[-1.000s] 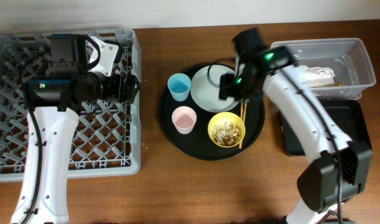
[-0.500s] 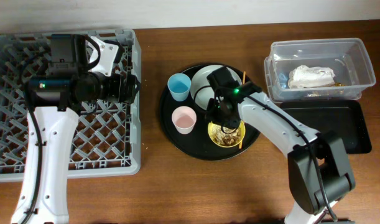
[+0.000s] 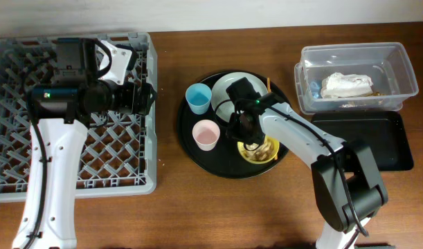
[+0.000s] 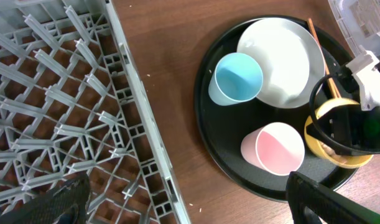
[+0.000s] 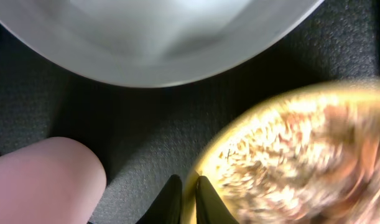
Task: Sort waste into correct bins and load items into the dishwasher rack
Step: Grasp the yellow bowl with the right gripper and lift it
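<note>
Yellow bowl (image 3: pixel 273 155) rim sits pinched between the two dark fingers (image 5: pixel 172 199) of the right hand (image 5: pixel 188 193), which are drawn almost together on it at the bowl's left edge. The brownish food scraps (image 5: pixel 289 162) inside are badly blurred in the wrist view, and from overhead the right hand (image 3: pixel 244 130) and its arm cover much of the bowl. Just beside it on the round black tray (image 3: pixel 197 155) stand the pink cup (image 3: pixel 205 133) and, further back, the blue cup (image 3: pixel 199 97). The pale plate (image 3: pixel 223 93) behind the bowl is partly hidden by the arm, and of the chopsticks (image 3: pixel 268 83) only the far tips and a near end by the bowl show past the wrist. To the right on the worktop (image 3: pixel 232 214), the clear tub (image 3: pixel 349 50) holds the crumpled white napkin (image 3: pixel 346 84). The shallow black tray (image 3: pixel 384 142) lies in front of it, its left end under the arm. Well apart, the left hand (image 3: pixel 147 98) hangs with fingers wide apart over the right edge of the grey rack (image 3: pixel 10 181), gripping nothing.
</note>
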`<state>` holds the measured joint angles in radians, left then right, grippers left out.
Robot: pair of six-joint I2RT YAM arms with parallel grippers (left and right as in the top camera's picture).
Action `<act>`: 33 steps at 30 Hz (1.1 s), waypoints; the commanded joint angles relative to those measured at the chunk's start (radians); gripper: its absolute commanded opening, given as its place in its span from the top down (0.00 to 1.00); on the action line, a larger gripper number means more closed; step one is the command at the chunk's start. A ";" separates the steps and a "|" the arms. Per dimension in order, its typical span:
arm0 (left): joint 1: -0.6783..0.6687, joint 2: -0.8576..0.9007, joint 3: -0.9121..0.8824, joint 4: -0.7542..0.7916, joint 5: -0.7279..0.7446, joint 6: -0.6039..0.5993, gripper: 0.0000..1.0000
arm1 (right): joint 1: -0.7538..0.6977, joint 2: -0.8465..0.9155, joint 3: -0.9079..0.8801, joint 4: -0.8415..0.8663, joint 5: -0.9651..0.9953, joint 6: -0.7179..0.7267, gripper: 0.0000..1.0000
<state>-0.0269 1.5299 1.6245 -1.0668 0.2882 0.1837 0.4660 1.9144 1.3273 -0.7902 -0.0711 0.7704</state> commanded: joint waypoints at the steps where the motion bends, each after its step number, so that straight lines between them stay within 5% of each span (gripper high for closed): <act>1: -0.005 0.002 0.015 -0.001 0.004 0.013 0.01 | 0.005 0.023 -0.004 -0.028 -0.012 0.002 0.86; 12: -0.005 0.002 0.015 -0.001 0.004 0.013 0.01 | 0.006 0.023 -0.005 -0.109 -0.053 -0.006 0.79; 16: -0.005 0.002 0.015 -0.001 0.004 0.013 0.01 | 0.006 0.023 -0.004 -0.111 -0.055 -0.006 0.96; 24: -0.005 0.002 0.015 -0.001 0.004 0.013 0.01 | 0.004 0.023 0.016 -0.124 -0.068 -0.031 0.96; 33: -0.005 0.002 0.015 -0.001 0.004 0.013 0.01 | -0.029 0.013 0.359 -0.455 -0.063 -0.217 0.96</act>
<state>-0.0269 1.5299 1.6245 -1.0668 0.2882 0.1837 0.4576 1.9305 1.5627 -1.1862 -0.1333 0.6315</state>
